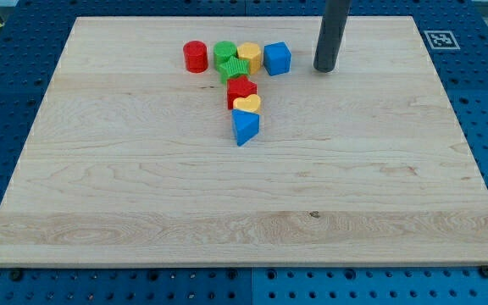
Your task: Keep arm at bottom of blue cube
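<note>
Just right of the blue cube (277,58), my tip (324,69) stands upright, holding nothing

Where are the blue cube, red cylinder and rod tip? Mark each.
blue cube (277,58), camera view, front face.
red cylinder (195,56), camera view, side wall.
my tip (324,69), camera view, rod's lower end, right of the blue cube.

You have eight blocks on the wooden board (142,186). Two are red: a red cylinder (195,56) and a red star-shaped block (241,91). Two are green: a green cylinder (224,54) and a second green block (235,70) whose shape you cannot make out. Two are yellow: a yellow heart (247,104) and a yellow block (250,56). Two are blue: a blue cube (277,58) and a blue triangular block (245,126). You see one rod, ending in my tip (325,69).
</note>
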Motion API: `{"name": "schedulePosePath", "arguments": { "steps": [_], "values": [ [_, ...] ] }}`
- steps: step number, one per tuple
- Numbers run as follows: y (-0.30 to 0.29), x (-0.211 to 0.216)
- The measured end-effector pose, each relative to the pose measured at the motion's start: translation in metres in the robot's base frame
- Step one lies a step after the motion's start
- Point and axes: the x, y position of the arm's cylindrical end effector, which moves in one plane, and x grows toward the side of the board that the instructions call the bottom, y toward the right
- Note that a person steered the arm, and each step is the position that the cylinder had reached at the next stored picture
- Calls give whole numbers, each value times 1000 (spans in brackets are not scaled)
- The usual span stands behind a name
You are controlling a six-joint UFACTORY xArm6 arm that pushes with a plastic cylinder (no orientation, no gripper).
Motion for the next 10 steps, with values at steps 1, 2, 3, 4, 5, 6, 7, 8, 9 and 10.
{"name": "schedulePosePath", "arguments": {
  "steps": [1,2,3,4,5,6,7,8,9,10],
  "values": [
    [0,7],
    [0,25],
    [0,33],
    [0,39],
    [-2,40],
    [-13,40],
    [-29,40],
    [-48,40],
    [-67,41],
    [-87,48]
  ]
}}
